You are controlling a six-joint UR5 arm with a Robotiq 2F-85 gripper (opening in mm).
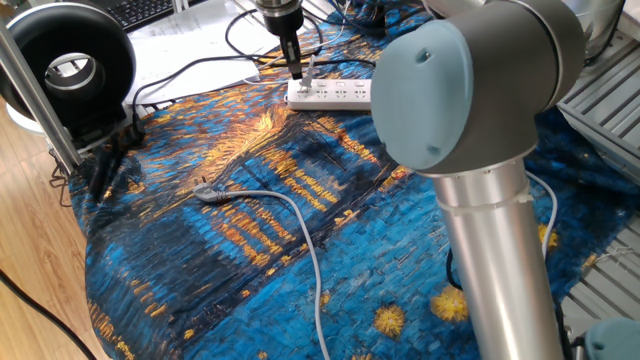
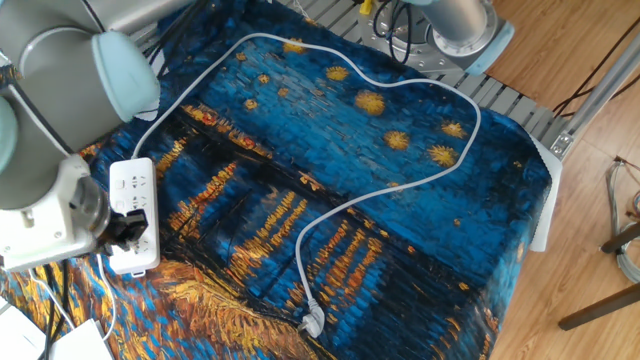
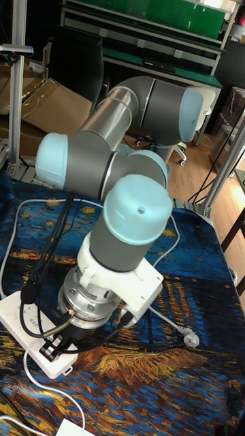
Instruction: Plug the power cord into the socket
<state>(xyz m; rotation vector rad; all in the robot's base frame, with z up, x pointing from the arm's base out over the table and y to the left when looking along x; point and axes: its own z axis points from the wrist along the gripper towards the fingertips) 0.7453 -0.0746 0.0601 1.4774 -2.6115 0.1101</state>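
While clenched on the thin white power cord [image 1: 308,72], the end effector [image 1: 294,70] overhangs the long rectangular socket [image 1: 335,93].

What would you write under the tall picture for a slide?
Robot hand poised over one end of the white power strip on a starry blue tablecloth, a loose grey plug lying nearby.

power strip [image 1: 330,93]: 1 | outlet groups on it: 4 | grey cable with plug [image 2: 340,205]: 1 | robot arm [image 3: 129,225]: 1 | patterned cloth [image 1: 250,250]: 1

Grey tubular arm [image 3: 129,116] with pale blue joint caps, white wrist flange, seemingly black cables alongside
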